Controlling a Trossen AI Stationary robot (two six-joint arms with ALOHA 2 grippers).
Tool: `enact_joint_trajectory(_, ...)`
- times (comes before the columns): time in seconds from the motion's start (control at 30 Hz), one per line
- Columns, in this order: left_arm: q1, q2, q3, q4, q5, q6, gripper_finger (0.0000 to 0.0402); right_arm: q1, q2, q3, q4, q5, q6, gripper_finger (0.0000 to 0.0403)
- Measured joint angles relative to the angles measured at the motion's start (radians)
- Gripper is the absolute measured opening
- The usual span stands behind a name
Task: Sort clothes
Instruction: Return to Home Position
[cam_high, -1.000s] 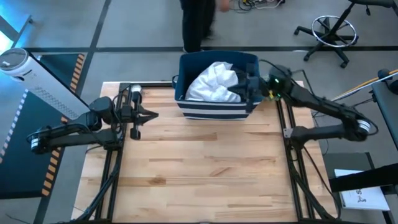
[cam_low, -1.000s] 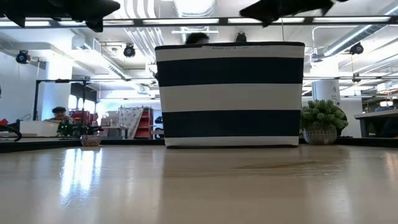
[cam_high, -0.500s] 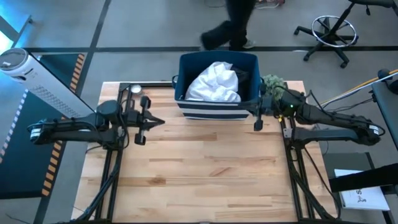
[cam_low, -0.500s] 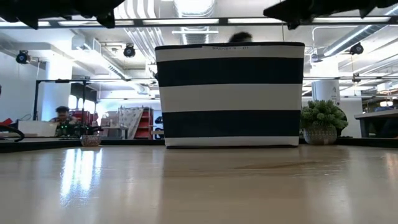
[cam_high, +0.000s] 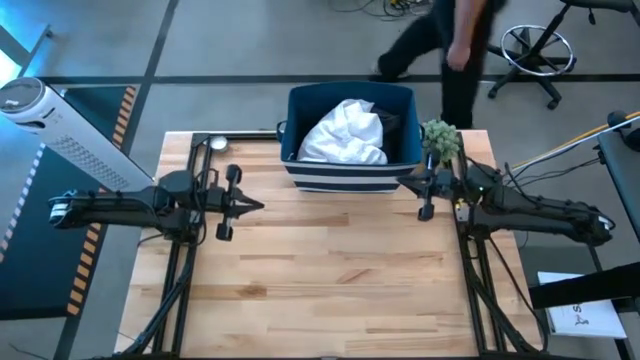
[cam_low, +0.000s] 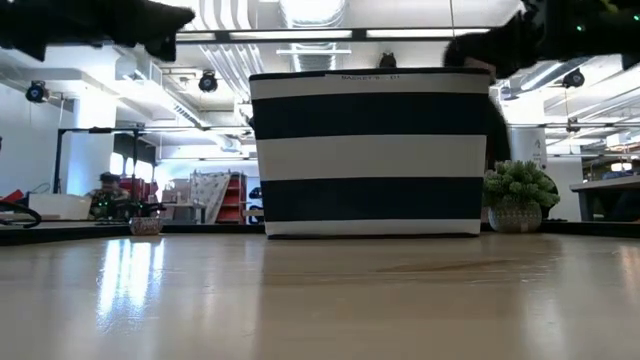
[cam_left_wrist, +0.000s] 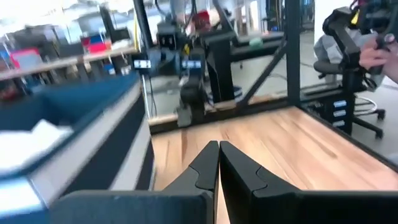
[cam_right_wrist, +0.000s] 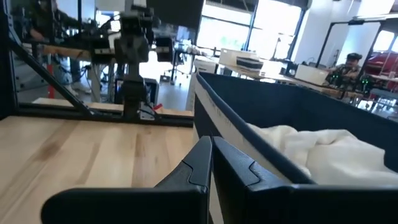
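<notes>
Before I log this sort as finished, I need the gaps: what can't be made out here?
- High view: anything under the white garment in the bin; it covers most of the inside.
- Low view: all bin contents, behind the striped wall.
- Left wrist view: the bin, blurred.
- High view: the person, cut off by the top edge.

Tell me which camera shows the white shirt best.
The high view: the white shirt lies heaped in the bin, seen from above. The right wrist view catches part of it past the rim; the left wrist view, a white blur; the low view, only the bin's wall.
</notes>
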Motion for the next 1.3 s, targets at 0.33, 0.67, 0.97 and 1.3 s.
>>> enact_joint_trajectory(0.33, 0.001, -0.168, -0.140, -0.072, -0.008, -0.043, 0.0000, 0.000, -0.224, -0.129, -0.007, -0.025, 0.000, 0.0000)
enact_joint_trajectory(0.67, 0.001, -0.413, -0.200, -0.198, -0.062, -0.072, 0.0000, 0.000, -0.453, -0.139, -0.186, -0.022, 0.000, 0.0000)
enact_joint_trajectory(0.97, 0.001, -0.531, -0.225, -0.248, -0.072, -0.086, 0.0000, 0.000, -0.454, -0.159, -0.208, -0.021, 0.004, 0.0000)
enact_joint_trajectory(1.3, 0.001, -0.531, -0.323, -0.155, -0.086, -0.104, 0.0000, 0.000, -0.455, -0.202, -0.171, -0.019, 0.027, 0.0000)
